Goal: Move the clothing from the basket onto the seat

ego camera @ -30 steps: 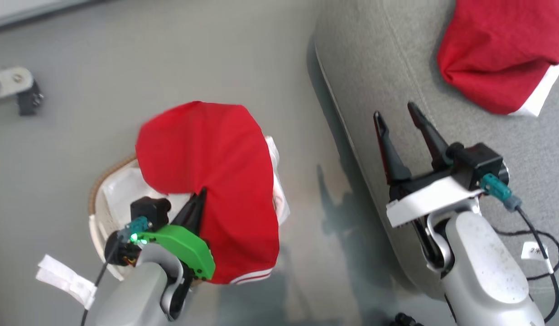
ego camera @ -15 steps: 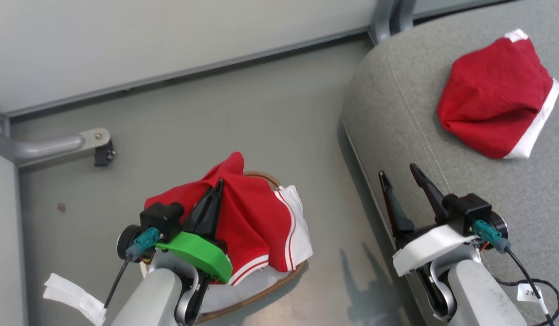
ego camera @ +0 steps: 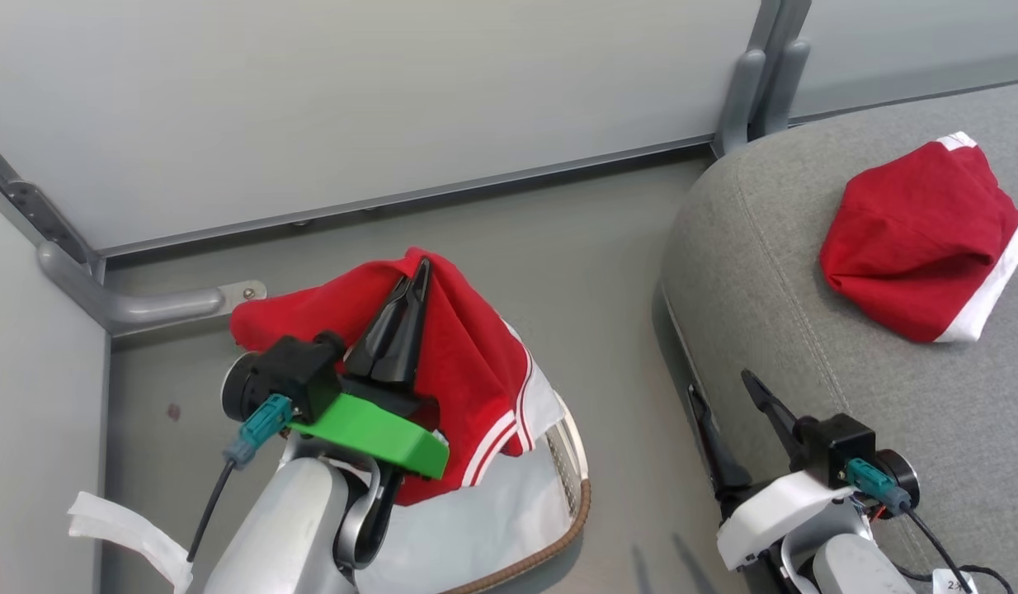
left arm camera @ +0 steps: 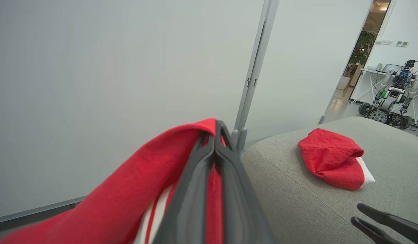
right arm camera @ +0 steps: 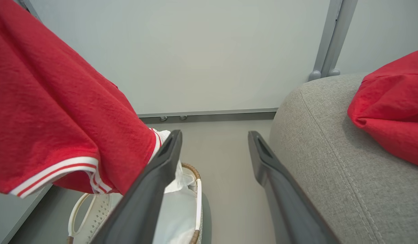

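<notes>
Step in hand: carrying 1 garment across, as I judge it. It is lifted out of the basket and not yet over the seat.
Left gripper (ego camera: 422, 268): its 2 fingers are pressed together, pinching a fold near the top of the held garment (ego camera: 472, 355), with red cloth draping down either side.
Held garment: it hangs above the basket (ego camera: 582, 495), with the white-striped hem lowest, on the right. Whether a corner touches the white lining (ego camera: 492, 520) I cannot tell, since the arm hides that spot.
Basket: it sits on the floor (ego camera: 575, 239), left of the seat and apart from it. Most of its inside is covered by arm and cloth.
Seat (ego camera: 806, 330): it is on the right, with a second garment (ego camera: 913, 239) lying on it towards the far right, well apart from the seat's left edge.
Right gripper (ego camera: 719, 384): its fingers are spread wide and hold nothing. It sits low, at the near left edge of the seat.
Next move: the right gripper should come left to the held garment, over the basket, and take hold of it. The left gripper can then part its fingers by the basket, once the right has closed on the cloth.
Watch for: the trailing hem snagging the lining on the way.
</notes>
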Controlling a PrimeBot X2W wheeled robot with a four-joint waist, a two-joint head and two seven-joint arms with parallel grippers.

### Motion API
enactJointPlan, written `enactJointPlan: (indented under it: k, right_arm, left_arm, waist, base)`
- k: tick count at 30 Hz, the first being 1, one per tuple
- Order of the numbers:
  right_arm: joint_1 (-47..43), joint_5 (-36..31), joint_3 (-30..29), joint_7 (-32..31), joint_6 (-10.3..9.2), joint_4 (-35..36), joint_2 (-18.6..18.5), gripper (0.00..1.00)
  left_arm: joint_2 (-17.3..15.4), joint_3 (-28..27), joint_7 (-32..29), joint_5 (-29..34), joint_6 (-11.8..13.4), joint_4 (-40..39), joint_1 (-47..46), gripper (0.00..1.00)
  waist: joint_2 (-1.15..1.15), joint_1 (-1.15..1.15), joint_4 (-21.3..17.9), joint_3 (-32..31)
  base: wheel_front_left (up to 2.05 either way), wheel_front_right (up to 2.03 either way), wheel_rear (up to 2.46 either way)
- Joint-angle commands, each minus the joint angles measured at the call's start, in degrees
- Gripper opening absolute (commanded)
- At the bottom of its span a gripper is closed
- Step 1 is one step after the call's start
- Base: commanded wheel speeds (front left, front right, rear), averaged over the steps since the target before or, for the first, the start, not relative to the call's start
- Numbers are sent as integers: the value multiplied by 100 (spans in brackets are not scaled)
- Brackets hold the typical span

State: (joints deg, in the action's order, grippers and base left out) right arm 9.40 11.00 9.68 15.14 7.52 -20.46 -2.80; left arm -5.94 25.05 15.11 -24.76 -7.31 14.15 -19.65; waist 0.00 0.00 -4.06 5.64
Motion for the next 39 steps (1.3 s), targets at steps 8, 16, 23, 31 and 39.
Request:
enactJointPlan:
  k: [8,16,23,31,39]
  right_arm:
    - [-39,-296,635,1,-6,-221,-25,100]
    - [706,-324,1731,1,-6,-367,-22,100]
    - [1508,-151,2384,1,-6,-579,-134,100]
    - [2047,18,2920,1,-6,-1120,-190,100]
    - [2076,-113,2768,1,-6,-1634,-81,100]
  left_arm:
    - [48,174,6,87,-25,-318,-118,0]
    - [73,574,6,14,-25,-446,-243,0]
    - [93,932,6,-91,-25,-472,-328,0]
    - [135,1175,6,-170,-25,-490,-479,0]
    - [181,1440,6,-229,-25,-521,-653,0]
  waist:
    - [0,0,206,-177]
    - [0,0,481,-113]
    - [0,0,691,-53]
    - [0,0,876,11]
    - [0,0,1078,68]
  base:
    - [0,0,0]
    - [0,0,0]
    - [0,0,0]
    - [0,0,0]
    - [0,0,0]
